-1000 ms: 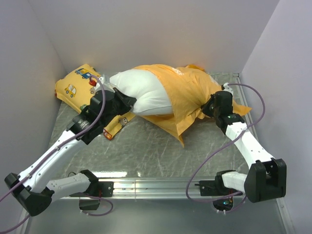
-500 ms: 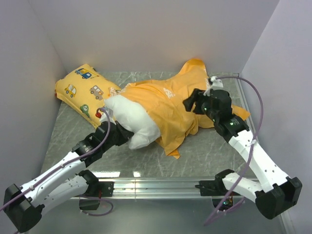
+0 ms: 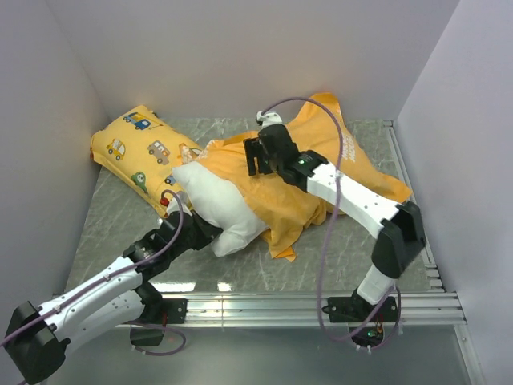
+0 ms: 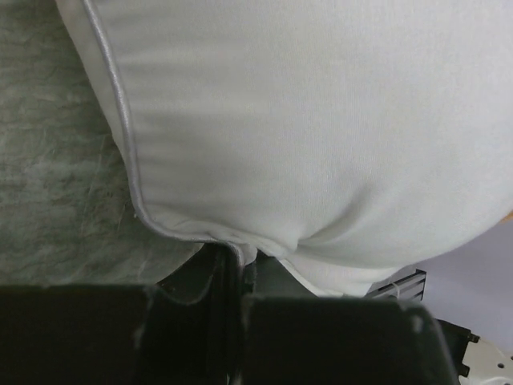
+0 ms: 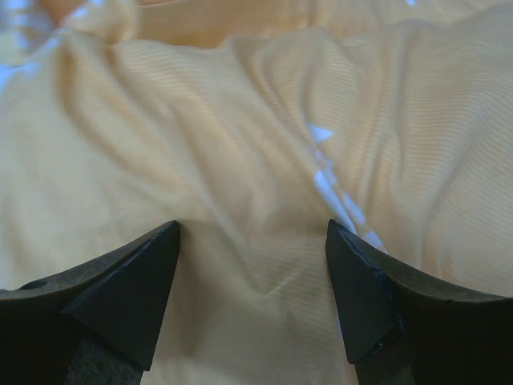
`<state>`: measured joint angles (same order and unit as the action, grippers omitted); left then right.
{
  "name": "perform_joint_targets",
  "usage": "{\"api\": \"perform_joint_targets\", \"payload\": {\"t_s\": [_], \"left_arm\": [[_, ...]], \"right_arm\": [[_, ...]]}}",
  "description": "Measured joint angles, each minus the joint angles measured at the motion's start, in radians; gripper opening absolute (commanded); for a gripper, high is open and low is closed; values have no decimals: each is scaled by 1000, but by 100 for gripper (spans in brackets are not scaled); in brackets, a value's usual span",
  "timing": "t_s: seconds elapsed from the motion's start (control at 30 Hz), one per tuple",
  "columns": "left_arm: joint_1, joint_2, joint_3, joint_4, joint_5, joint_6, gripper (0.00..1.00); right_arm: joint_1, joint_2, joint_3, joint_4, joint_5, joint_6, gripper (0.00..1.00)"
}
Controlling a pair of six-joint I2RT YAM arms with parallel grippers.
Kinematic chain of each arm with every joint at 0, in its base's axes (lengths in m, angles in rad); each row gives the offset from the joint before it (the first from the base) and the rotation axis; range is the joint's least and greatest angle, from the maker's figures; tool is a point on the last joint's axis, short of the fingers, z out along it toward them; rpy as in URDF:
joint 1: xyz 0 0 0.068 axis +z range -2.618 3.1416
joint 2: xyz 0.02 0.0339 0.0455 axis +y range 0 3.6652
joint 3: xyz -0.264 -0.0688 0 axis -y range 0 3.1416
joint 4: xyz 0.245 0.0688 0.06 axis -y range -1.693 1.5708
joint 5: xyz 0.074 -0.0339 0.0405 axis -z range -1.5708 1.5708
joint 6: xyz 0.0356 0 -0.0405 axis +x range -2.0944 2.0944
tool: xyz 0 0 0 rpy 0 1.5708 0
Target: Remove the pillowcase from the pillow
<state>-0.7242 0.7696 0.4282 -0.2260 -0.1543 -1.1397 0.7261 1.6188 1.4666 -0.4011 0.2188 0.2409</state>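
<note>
The pillow lies on the table, left of centre, its right part inside the pillowcase, which extends right and rearward. A smaller pillow lies at rear left, just beside it.

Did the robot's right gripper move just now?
Yes. The right gripper swung left, away from the grey table's right edge, and now sits open over the orange fabric pillowcase.
</note>
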Motion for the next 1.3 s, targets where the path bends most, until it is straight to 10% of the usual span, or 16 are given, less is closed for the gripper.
{"api": "perform_joint_targets", "payload": {"t_s": [0.1,0.13,0.23,0.7,0.9,1.3], "left_arm": [[0,-23,0,-1,-1,-3,0],[0,-29,0,0,-1,-4,0],[0,-48,0,-6,0,-6,0],[-10,-101,0,23,29,-21,1],[-11,-14,30,-54,48,51,73],[-12,159,589,-223,-195,208,99]], "right_arm": [[-2,103,61,-16,122,1,44],[-2,113,69,-16,157,3,18],[-20,117,88,-16,222,16,0],[-419,82,25,-74,98,174,0],[-380,-21,-160,59,71,183,0],[-298,-196,-466,325,42,214,0]]}}
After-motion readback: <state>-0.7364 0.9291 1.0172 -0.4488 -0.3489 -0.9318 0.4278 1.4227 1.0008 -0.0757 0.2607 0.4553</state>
